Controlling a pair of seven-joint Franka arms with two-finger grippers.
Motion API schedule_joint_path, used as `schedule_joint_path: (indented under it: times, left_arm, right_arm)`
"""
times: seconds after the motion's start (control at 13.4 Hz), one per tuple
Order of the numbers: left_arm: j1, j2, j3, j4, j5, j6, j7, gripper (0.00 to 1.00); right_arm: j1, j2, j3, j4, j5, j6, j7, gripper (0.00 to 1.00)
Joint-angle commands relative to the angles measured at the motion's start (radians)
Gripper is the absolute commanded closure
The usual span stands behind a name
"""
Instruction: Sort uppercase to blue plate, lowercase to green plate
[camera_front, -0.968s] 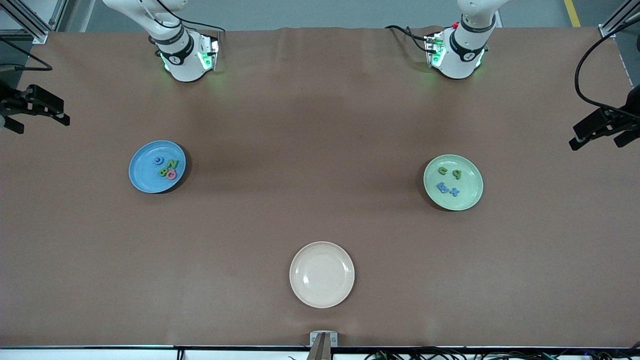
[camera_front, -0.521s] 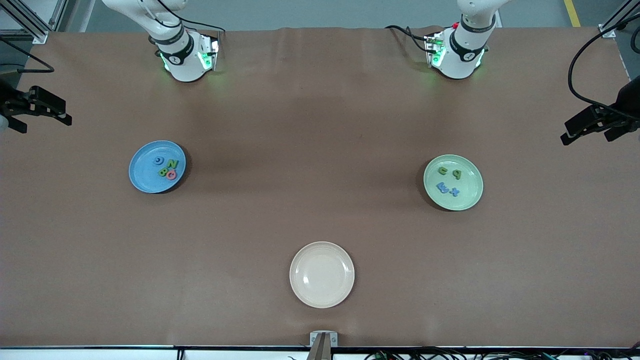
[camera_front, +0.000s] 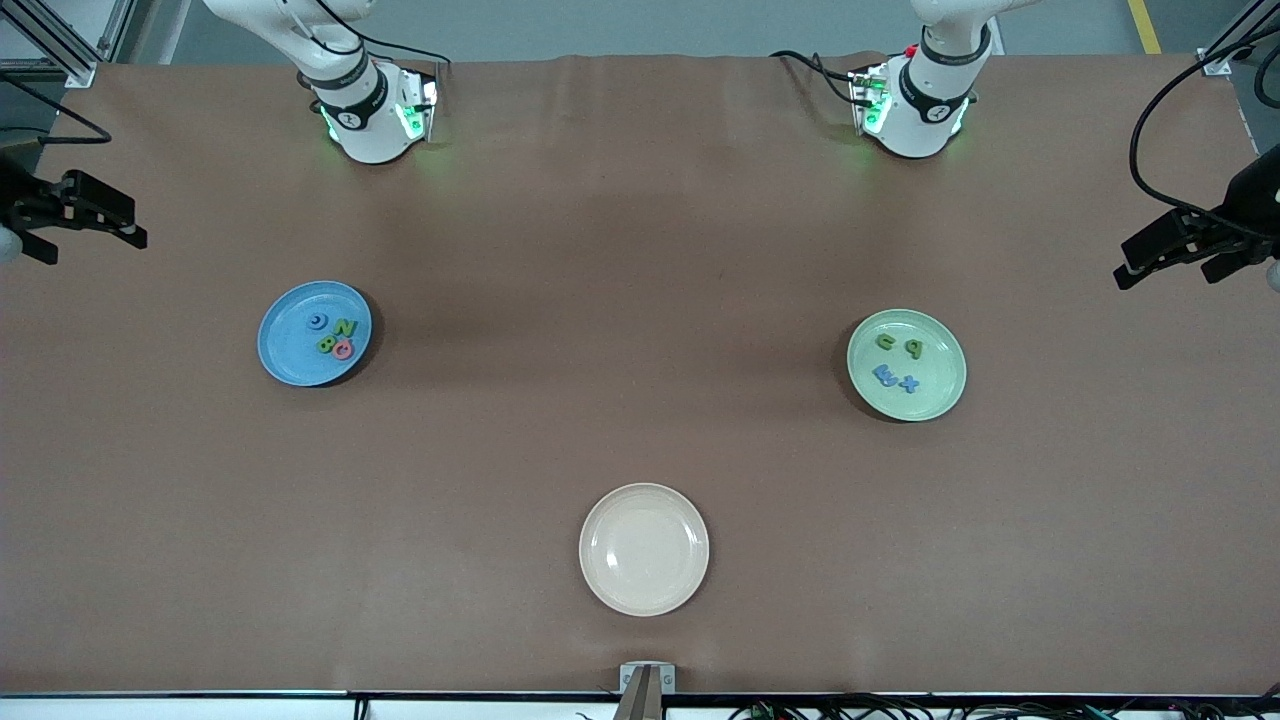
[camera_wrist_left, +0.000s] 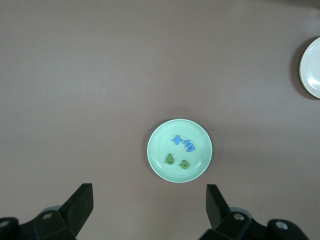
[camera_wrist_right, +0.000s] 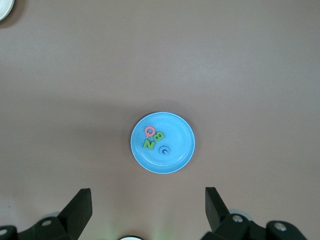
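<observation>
The blue plate (camera_front: 285, 352) holds the uppercase letters: blue G (camera_front: 317, 321), green N (camera_front: 346, 328), green B (camera_front: 327, 344) and pink Q (camera_front: 343, 349). The green plate (camera_front: 940, 385) holds the lowercase letters: green n (camera_front: 886, 341), green q (camera_front: 914, 348), blue m (camera_front: 884, 374) and blue x (camera_front: 908, 382). My right gripper (camera_wrist_right: 148, 202) is open and empty high above the table beside the blue plate (camera_wrist_right: 177, 135). My left gripper (camera_wrist_left: 149, 200) is open and empty high above the table beside the green plate (camera_wrist_left: 160, 145).
An empty cream plate (camera_front: 644, 549) lies mid-table, nearest the front camera. The two arm bases (camera_front: 372, 120) (camera_front: 915, 110) stand at the table's back edge. The grippers show at the front view's side edges (camera_front: 92, 250) (camera_front: 1165, 275).
The left gripper has drifted slightly toward the middle of the table. The right gripper has barely shifted. Plates and letters have not moved.
</observation>
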Motion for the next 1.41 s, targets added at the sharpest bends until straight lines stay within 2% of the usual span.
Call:
schedule_joint_path:
  times: [0.0, 0.15, 0.3, 0.82, 1.04, 1.34]
  left_arm:
    - [-0.166, 0.008, 0.159, 0.019, 0.001, -0.021, -0.009, 0.01]
    - [-0.243, 0.007, 0.237, 0.019, 0.001, -0.021, -0.009, 0.01]
    - [-0.274, 0.007, 0.271, 0.019, 0.000, -0.021, -0.009, 0.01]
    - [-0.274, 0.005, 0.273, 0.022, -0.002, -0.022, -0.014, 0.00]
    - [-0.274, 0.005, 0.273, 0.021, 0.000, -0.022, -0.014, 0.00]
    - [-0.274, 0.007, 0.274, 0.022, 0.000, -0.022, -0.012, 0.00]
  right_arm:
    - [0.016, -0.016, -0.027, -0.013, 0.022, -0.004, 0.013, 0.00]
    - [0.015, -0.016, -0.031, -0.016, 0.027, -0.002, 0.011, 0.00]
    - [0.015, -0.019, -0.033, -0.027, 0.027, 0.015, 0.010, 0.00]
    - [0.015, -0.022, -0.030, -0.027, 0.025, 0.030, 0.013, 0.00]
    - [0.018, -0.024, -0.027, -0.027, 0.025, 0.030, 0.126, 0.00]
    - [0.013, -0.017, -0.025, -0.014, 0.025, 0.038, 0.145, 0.00]
